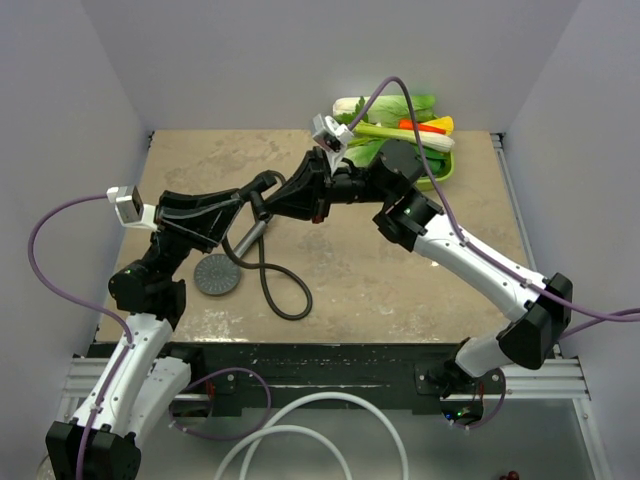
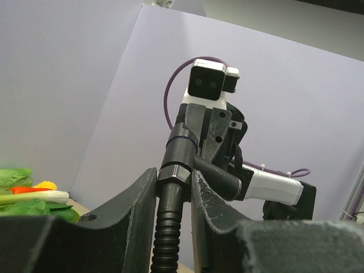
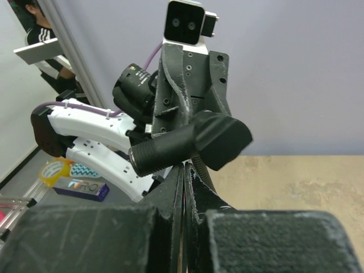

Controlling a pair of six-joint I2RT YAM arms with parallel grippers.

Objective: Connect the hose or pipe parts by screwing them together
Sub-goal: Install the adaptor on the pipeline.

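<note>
1. The dark grey shower head (image 1: 217, 273) lies on the desk (image 1: 420, 290), left of centre. Above it, the left tool (image 2: 173, 177) grasps the ribbed black hose (image 2: 168, 239) just under its nut.
2. The small black T-shaped fitting (image 3: 187, 145) tops that nut. The right tool (image 3: 183, 176) is clenched beneath it; any grip is unclear.
3. The desk is mottled tan and the walls (image 1: 300, 60) pale lilac.
</note>
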